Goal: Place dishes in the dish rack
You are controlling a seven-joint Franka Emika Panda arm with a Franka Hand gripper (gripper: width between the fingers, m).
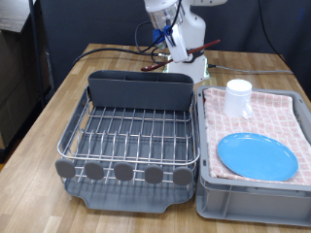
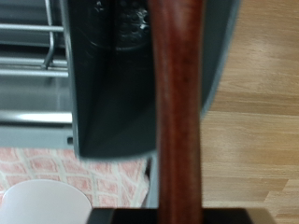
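My gripper (image 1: 179, 50) is shut on the reddish-brown wooden spoon (image 1: 200, 48) and holds it tilted above the table, just behind the tall grey caddy (image 1: 141, 92) of the dish rack (image 1: 131, 136). In the wrist view the spoon's handle (image 2: 177, 112) fills the middle, with the caddy (image 2: 112, 84) and rack wires (image 2: 33, 65) beyond it. The blue plate (image 1: 258, 155) lies flat and the white mug (image 1: 238, 97) stands on the pink checked cloth (image 1: 282, 116) in the grey crate. The mug's upturned bottom shows in the wrist view.
The grey crate (image 1: 219, 199) stands tight against the rack on the exterior view's right. Round grey tabs (image 1: 123, 173) line the rack's near edge. Cables (image 1: 117, 50) trail over the wooden table (image 1: 49, 107) behind the rack. The arm's base is white.
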